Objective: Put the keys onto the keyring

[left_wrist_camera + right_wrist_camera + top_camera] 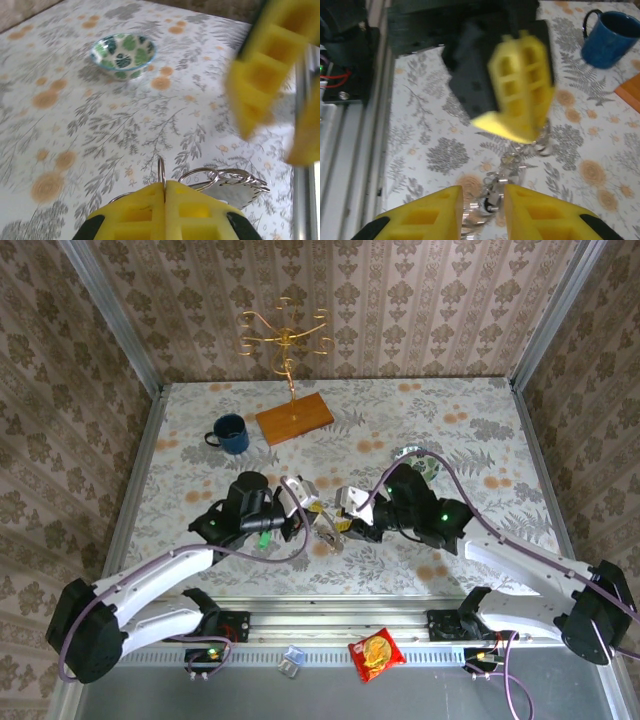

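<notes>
Yellow fingers (145, 210) of the left claw (165, 186) are clenched on the keyring (161, 172), a thin wire loop pinched upright and edge-on at the fingertips. More loops and the silver keys (234, 194) are bunched just to its right. The right claw (482, 210) is released, its fingers apart, with that metal bunch between them; whether it is touched cannot be told. Both claws are poised close together over the surface (450, 410), near its middle. A bowl (123, 50) is set right of centre, and a mug (230, 433) towards the far left corner.
</notes>
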`<state>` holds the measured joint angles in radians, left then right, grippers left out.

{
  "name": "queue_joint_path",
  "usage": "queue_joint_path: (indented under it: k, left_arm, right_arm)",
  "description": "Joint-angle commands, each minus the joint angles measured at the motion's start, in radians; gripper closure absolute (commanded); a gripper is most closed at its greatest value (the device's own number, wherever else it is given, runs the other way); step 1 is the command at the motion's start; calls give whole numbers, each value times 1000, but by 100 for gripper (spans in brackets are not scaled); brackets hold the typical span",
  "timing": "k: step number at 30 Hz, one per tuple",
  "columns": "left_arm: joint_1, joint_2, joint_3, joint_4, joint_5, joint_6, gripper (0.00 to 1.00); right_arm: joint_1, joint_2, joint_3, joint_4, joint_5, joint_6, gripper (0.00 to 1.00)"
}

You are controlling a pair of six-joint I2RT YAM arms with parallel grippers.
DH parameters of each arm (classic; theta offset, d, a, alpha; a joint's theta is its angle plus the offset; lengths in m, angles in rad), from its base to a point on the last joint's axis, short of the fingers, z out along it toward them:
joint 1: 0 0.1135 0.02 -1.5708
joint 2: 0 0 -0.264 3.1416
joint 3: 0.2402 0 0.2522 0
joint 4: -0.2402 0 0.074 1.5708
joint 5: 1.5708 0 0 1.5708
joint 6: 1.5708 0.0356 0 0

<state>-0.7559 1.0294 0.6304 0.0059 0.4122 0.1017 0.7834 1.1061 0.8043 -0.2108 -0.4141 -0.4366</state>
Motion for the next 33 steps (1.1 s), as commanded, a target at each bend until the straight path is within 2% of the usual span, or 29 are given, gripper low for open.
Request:
queue_joint_path:
  k: [1, 3, 7, 11, 17, 25, 33]
  left_arm:
    - [-10, -8, 98, -184, -233, -235, 100]
    - [-10, 12, 140, -253, -288, -353, 100]
    - [-10, 59, 235, -367, -327, -568, 100]
    - [-5, 108, 349, -489, -368, -745, 100]
    - [-2, 132, 418, -555, -355, -1008, 100]
    - [-2, 135, 466, -640, -333, -1190, 100]
    - [3, 147, 506, -747, -321, -1313, 100]
  right_arm:
    - [73, -10, -30, 34, 13, 87, 72]
    - [117, 12, -38, 87, 25, 125, 73]
    - [168, 91, -56, 230, 80, 182, 74]
    - [179, 158, -71, 375, 171, 224, 74]
    - [179, 220, -129, 598, 287, 207, 73]
    - [142, 241, -187, 808, 328, 195, 73]
    - [131, 312, -160, 896, 291, 156, 72]
